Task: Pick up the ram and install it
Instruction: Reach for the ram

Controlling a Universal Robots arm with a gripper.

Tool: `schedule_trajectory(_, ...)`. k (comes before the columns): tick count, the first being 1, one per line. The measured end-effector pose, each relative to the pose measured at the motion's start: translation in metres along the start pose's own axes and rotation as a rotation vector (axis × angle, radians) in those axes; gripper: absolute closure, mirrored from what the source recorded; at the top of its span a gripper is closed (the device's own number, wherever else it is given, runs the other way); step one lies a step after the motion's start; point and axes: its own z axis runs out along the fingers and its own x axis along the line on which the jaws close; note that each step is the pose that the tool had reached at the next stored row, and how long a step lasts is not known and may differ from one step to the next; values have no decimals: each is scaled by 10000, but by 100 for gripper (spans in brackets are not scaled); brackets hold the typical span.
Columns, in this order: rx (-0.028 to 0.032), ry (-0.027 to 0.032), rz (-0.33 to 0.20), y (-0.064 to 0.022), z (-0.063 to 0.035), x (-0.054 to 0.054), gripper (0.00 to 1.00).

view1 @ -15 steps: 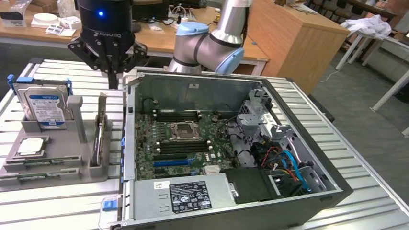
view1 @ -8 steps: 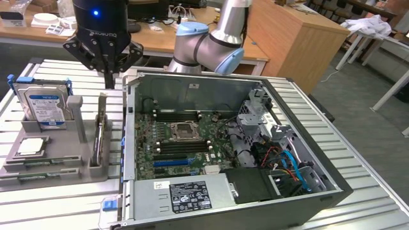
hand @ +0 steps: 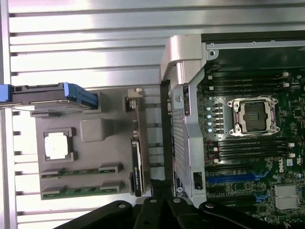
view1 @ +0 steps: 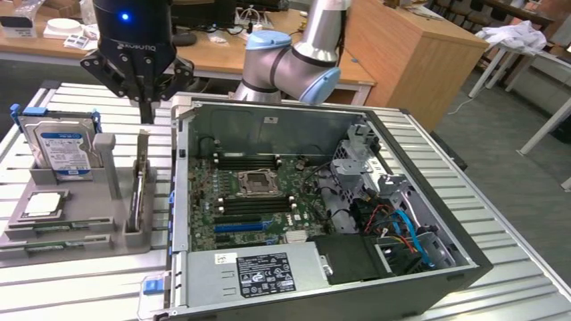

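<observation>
Gripper (view1: 146, 114): fingers closed on nothing, hanging over the grey holder (view1: 76, 237) beside the open computer case (view1: 446, 267). Expansion card (view1: 138, 184): we find it standing on edge in the holder's long slot, near the gripper's tips. Hard drive (view1: 61, 150) and processor (view1: 43, 204): we count both in the same holder.

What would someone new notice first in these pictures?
The open computer case with its green motherboard dominates the middle. The black gripper hangs shut above a grey tray beside the case, at the exterior view's left. The tray holds an upright hard drive, a processor chip and two ram sticks.
</observation>
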Motion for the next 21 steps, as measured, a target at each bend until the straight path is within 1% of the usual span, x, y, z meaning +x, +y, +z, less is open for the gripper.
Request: schedule_trajectory(21, 0, -1, 1, -13, -4, 169, 89)
